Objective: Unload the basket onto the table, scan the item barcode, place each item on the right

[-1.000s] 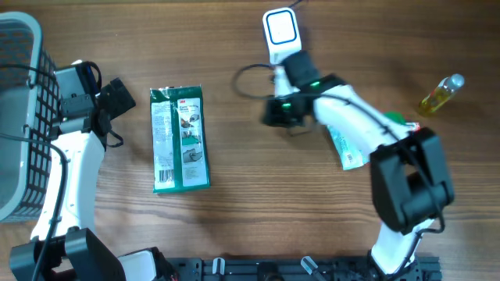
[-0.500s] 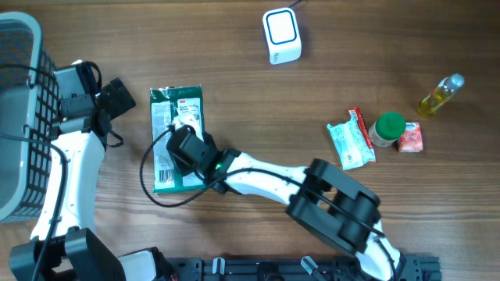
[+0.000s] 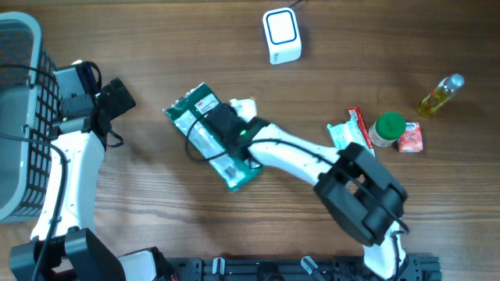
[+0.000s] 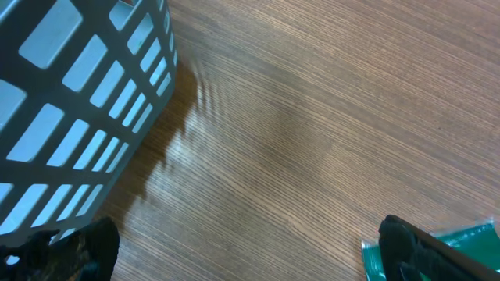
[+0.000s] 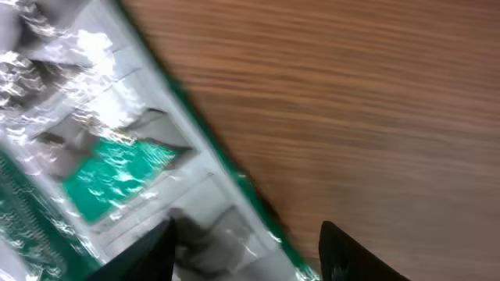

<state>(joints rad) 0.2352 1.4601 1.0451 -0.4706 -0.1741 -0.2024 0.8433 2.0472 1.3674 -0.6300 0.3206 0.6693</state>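
wooden tabletop (image 3: 156,234). green packet (image 3: 195,126) lies tilted, centre-left of frame; white scanner (image 3: 281,35) at top centre. right gripper (image 5: 246,246) over packet edge, jaws partly apart, no clear grip. left gripper (image 3: 117,95) wide open, empty, beside basket (image 3: 19,117).

A grey lattice basket (image 4: 86,101) fills the upper left corner and casts its shadow on the wooden desk (image 4: 312,117). The left pincer (image 4: 250,254) is spread wide, its two dark tips showing only at the bottom corners, with bare wood between them. A corner of a green packet (image 4: 476,238) lies on the desk just behind the right-hand tip.
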